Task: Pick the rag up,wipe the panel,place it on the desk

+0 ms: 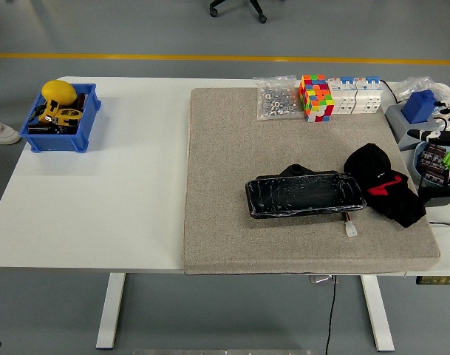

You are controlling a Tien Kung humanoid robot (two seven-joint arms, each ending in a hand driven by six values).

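There is one view only, from a camera set high on the robot's side, facing forward and down. It stands far enough back to take in the whole white worktop [99, 200], its near edge low in the picture, with grey floor [136, 29] beyond the far edge.
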